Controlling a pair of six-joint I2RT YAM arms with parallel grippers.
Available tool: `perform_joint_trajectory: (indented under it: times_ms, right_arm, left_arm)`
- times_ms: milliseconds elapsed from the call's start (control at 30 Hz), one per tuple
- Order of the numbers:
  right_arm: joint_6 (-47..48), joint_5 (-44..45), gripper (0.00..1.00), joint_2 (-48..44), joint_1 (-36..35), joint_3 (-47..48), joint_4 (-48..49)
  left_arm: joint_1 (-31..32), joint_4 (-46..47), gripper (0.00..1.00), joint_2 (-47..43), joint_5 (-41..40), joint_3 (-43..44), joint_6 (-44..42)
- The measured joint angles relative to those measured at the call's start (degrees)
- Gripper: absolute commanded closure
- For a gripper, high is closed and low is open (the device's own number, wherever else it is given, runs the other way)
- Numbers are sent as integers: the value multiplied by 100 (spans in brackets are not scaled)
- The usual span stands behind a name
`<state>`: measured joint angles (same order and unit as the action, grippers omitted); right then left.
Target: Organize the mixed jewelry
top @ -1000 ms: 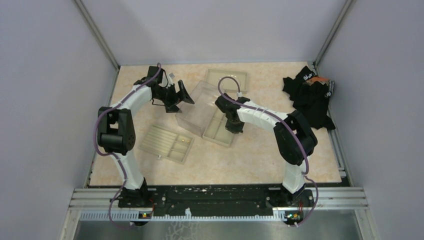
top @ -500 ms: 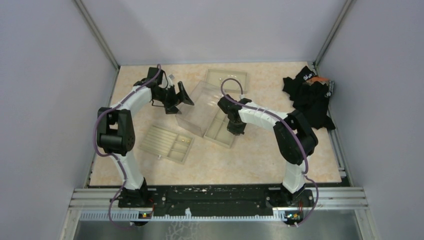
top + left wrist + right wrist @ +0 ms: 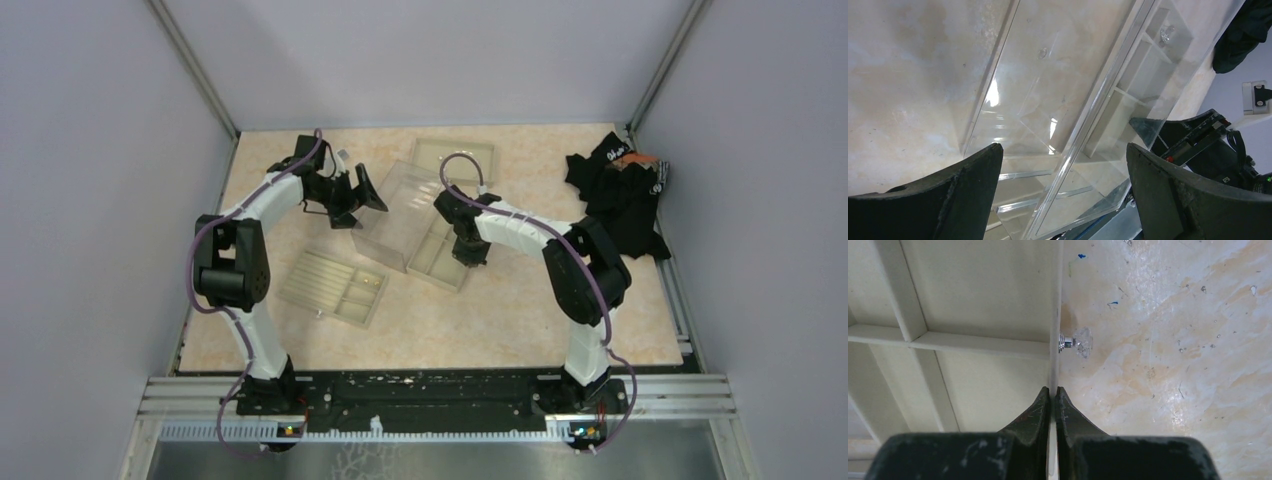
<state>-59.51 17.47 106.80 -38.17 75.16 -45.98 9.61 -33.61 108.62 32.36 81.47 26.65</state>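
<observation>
Right hand (image 3: 1053, 391) clamped on tray wall (image 3: 1054, 300), left hand (image 3: 1063, 148) apart above clear box (image 3: 1048, 65), contents indistinct.

Nothing legible in any of my views. The black cloth heap (image 3: 625, 205), at two o'clock on the table (image 3: 500, 330), carries white print (image 3: 612, 157) near its top edge. It looks like lettering, but it is too small to make out.

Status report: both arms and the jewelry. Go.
Left gripper, jaws open, facing clear case. Right gripper shut on drawer tray front wall, beside crystal knob. Small gold jewelry in view in the slotted tray.
</observation>
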Motion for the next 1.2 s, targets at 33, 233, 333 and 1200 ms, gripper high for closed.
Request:
perform_joint_trajectory:
  times_ms: [33, 233, 333, 1200]
  right_arm:
    - [13, -7, 100, 17, 0, 2, 7]
    - [94, -74, 100, 127, 0, 37, 24]
    - [98, -68, 100, 127, 0, 63, 9]
    - [251, -42, 100, 127, 26, 190, -26]
  left_arm:
    - [0, 0, 1, 0, 0, -2, -2]
    - [0, 0, 1, 0, 0, -7, -50]
    - [-2, 0, 1, 0, 0, -7, -63]
    - [-2, -4, 1, 0, -2, -4, -122]
